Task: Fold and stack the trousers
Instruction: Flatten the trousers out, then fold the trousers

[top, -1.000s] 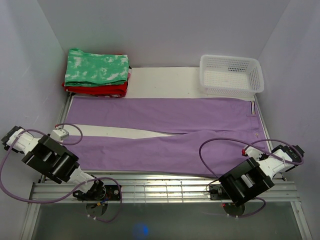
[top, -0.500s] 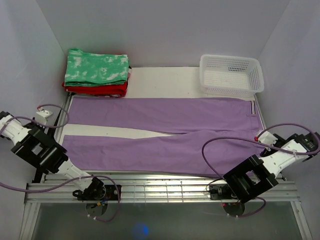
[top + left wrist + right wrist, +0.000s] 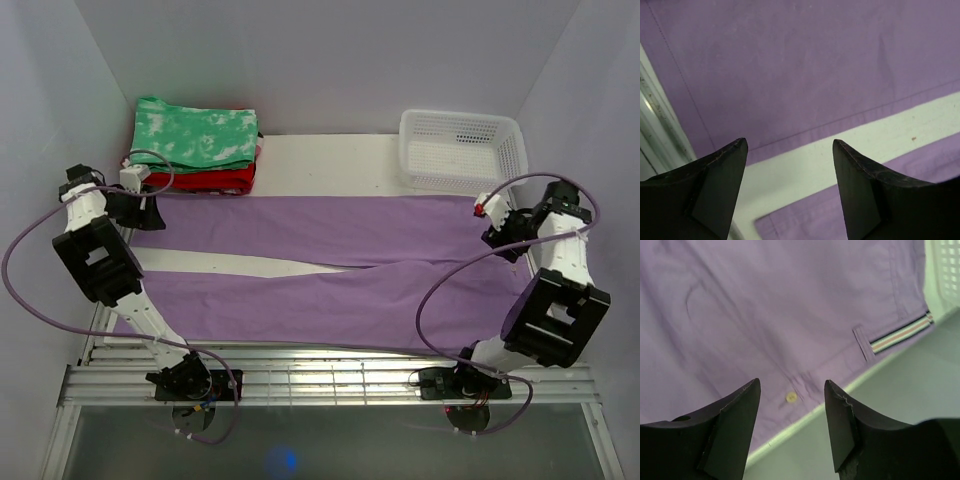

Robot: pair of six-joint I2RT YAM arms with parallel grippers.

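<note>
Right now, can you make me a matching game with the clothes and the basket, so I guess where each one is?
Things:
1. trousers
2. white basket
3. green-and-white garment
4. red garment

Places:
a. far right corner of the table
b. top of the folded pile, far left corner
c. spread out flat across the middle
d. bottom of the folded pile, far left corner

Right pairs: 1-c, 2-a, 3-b, 4-d.
</note>
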